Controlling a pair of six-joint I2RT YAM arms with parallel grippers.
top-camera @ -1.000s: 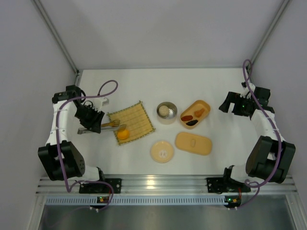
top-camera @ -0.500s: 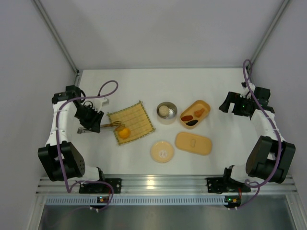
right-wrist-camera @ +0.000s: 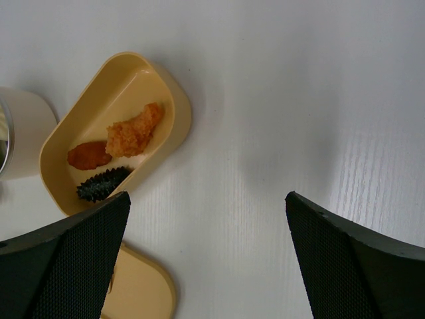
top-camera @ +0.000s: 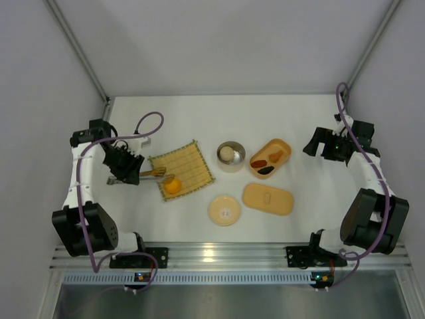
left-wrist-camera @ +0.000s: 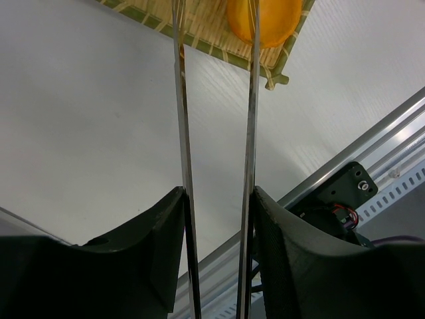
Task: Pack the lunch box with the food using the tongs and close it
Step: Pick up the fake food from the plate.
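Tongs (left-wrist-camera: 184, 133): thin metal, judged light and springy. Held near the joined end by left gripper (left-wrist-camera: 217, 199), its fingers (left-wrist-camera: 153, 232) pressed on the outsides of both arms. Arms stood apart, nothing pinched.
Orange ball (left-wrist-camera: 275, 20): lay on bamboo mat (left-wrist-camera: 212, 20) at the tip end, one tong arm crossing over it, the other clear beside it.
Handling (judged): round, smooth and light, apt to roll or squirt out. Best taken across the widest part with a gentle squeeze.
Lunch box (right-wrist-camera: 176, 113): well beyond the tips, open, three pieces inside.
Lid (top-camera: 267, 199): off, just beside the box.
Right gripper (right-wrist-camera: 207, 199): jaws wide, empty, far from the tongs.
Left wrist view: showed the arm spacing, but tips were cut off by the frame.
Top view: showed the ball just beside the tips, but the arm gap was too small to read.
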